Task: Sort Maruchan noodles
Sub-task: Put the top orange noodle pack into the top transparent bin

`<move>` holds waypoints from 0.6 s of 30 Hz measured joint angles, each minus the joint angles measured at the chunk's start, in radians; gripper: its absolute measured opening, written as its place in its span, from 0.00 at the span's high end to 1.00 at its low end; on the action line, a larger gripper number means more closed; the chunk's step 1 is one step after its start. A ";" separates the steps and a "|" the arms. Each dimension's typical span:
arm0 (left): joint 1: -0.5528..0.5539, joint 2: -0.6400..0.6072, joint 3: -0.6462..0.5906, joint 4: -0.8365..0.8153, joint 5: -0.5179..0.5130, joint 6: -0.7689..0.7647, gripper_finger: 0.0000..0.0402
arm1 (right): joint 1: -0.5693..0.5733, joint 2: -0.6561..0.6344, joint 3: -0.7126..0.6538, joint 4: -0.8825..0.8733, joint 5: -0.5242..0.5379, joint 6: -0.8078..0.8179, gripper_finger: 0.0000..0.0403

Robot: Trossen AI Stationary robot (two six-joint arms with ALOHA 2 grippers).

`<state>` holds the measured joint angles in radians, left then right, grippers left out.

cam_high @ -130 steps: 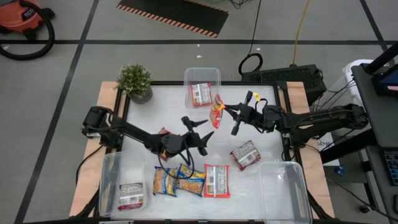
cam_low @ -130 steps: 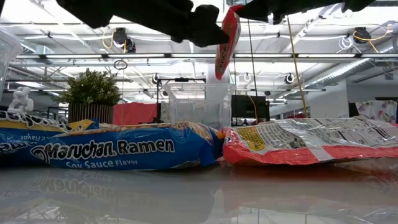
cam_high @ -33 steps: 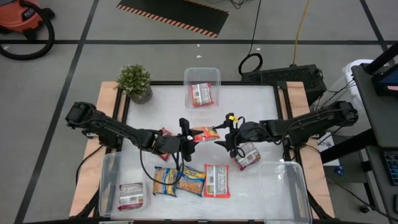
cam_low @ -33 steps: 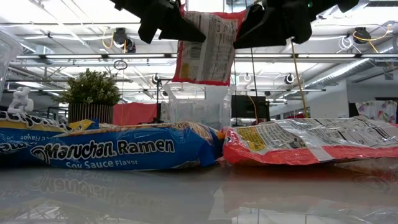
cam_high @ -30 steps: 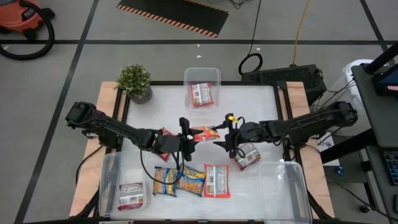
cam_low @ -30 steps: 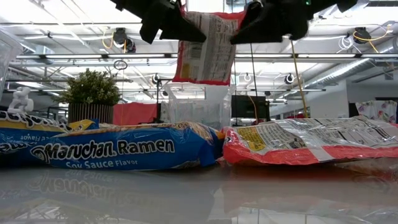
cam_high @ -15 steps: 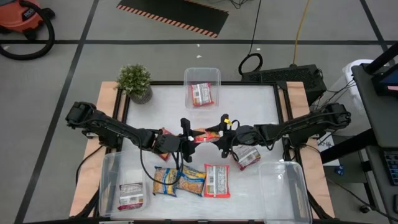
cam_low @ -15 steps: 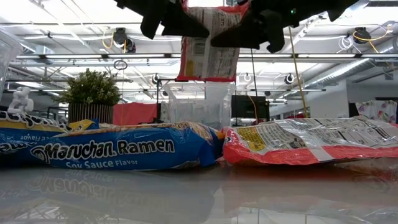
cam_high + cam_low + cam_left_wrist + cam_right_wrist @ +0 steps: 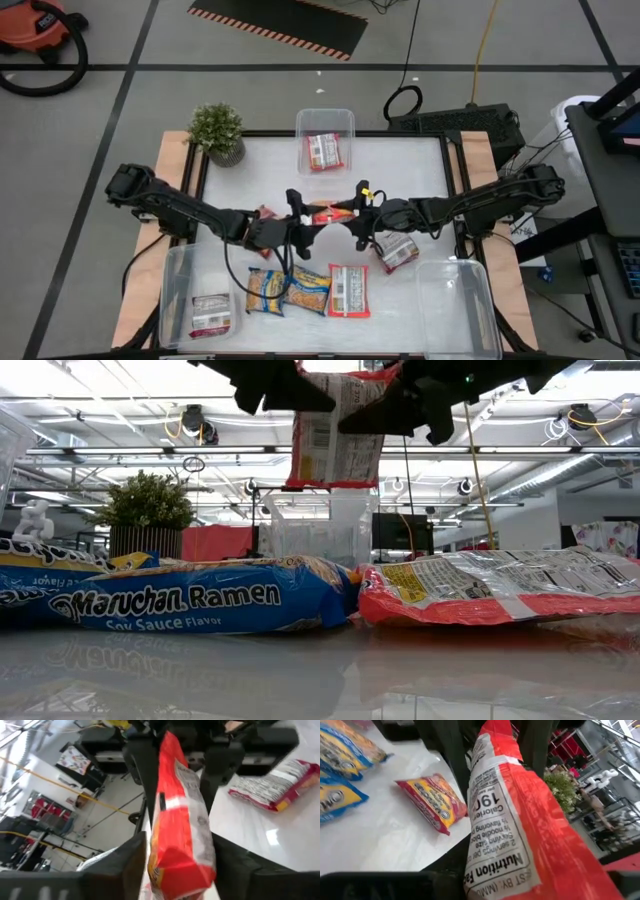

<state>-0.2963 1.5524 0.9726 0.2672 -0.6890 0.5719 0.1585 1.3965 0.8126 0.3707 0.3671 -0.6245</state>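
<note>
Both claws met mid-surface on one red packet (image 9: 328,212), held up in the air: left claw (image 9: 303,226) loosening around one end, right claw (image 9: 357,222) clamping the other. You needed the right clenched firm before the left let go fully, or it drops. Both arms were stretched high toward the centre from their sides. Other packets (image 9: 288,290) lay on the surface (image 9: 400,170).
</note>
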 joint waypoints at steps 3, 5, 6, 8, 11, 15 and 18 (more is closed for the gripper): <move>-0.018 0.000 0.000 0.014 -0.057 -0.006 0.39 | -0.007 0.000 0.000 0.009 0.035 -0.043 0.67; -0.034 -0.007 0.000 0.029 -0.129 0.008 0.34 | -0.021 0.000 0.000 0.012 0.053 -0.067 0.68; -0.045 -0.019 0.000 0.026 -0.171 0.018 0.32 | -0.030 0.000 0.000 0.012 0.053 -0.078 0.68; -0.057 -0.045 0.000 0.035 -0.259 0.021 0.31 | -0.055 0.000 0.000 0.014 0.051 -0.108 0.68; -0.078 -0.092 0.000 -0.001 -0.402 -0.005 0.30 | -0.103 0.000 0.000 0.038 0.051 -0.173 0.68; -0.091 -0.175 0.000 -0.097 -0.491 -0.121 0.30 | -0.191 0.000 0.000 0.116 0.009 -0.242 0.68; -0.082 -0.222 0.000 -0.221 -0.463 -0.267 0.30 | -0.265 0.000 0.003 0.165 -0.099 -0.284 0.68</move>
<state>-0.3787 1.3300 0.9730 0.0461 -1.1524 0.3051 -0.1067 1.3964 0.8156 0.5358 0.2684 -0.9080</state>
